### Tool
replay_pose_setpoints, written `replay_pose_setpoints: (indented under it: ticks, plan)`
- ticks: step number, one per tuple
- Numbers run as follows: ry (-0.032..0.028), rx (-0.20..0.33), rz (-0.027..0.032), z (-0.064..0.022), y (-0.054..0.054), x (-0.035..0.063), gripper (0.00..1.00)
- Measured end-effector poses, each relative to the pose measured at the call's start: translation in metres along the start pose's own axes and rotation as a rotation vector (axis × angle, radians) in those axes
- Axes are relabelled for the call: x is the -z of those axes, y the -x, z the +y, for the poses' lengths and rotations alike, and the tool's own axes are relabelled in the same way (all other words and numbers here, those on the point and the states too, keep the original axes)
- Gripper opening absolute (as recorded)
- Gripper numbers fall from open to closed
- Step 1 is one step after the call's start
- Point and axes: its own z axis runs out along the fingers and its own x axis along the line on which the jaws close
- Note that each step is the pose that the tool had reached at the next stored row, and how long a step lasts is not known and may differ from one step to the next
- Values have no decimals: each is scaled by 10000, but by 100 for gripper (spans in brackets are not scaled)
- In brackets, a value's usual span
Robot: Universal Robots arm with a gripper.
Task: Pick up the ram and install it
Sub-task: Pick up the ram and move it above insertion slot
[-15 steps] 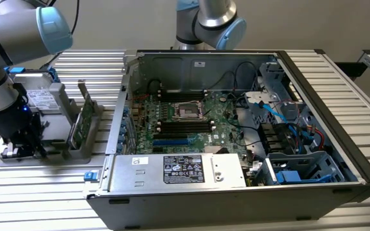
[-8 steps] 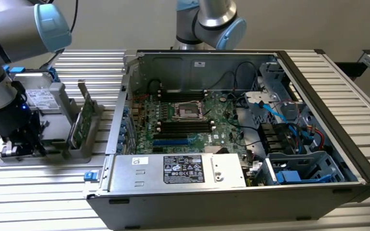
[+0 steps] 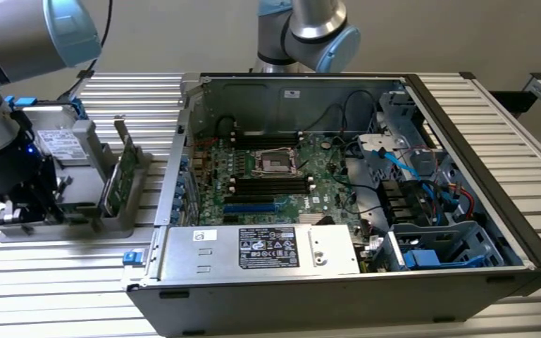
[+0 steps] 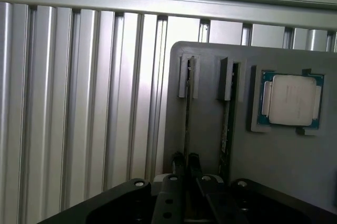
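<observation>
Down at the grey holder (image 3: 110, 224) on the slatted aluminium bench (image 3: 64, 282), at the exterior view's left, well apart from the motherboard (image 3: 270, 176) inside the open computer case (image 3: 327, 303). Clamped with the hand (image 4: 186, 156) on the thin upper edge of the ram (image 4: 188, 113), a finger (image 4: 179, 160) pressed to each side and no gap to be seen. Standing on edge in its slot of the holder, far end seated between two small grey guides. Just beside it, in the next slot, a second green stick (image 4: 227, 129), also on edge and untouched. Further along the same holder, lying flat in its recess, a square silver processor chip (image 4: 292, 99). Upright in the holder in the exterior view, a taller green expansion card (image 3: 120, 172), next to a silver drive (image 3: 59, 144). Inside the case, black memory slots (image 3: 268, 186) near the processor socket (image 3: 275, 160), and along the near side a power supply (image 3: 261, 250).
</observation>
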Motion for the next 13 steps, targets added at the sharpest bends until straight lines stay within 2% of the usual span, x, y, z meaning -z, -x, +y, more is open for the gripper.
replay_pose_setpoints:
  ticks: [13]
  plan:
    - [-3, -67, -22, -14, 0, 226, 14]
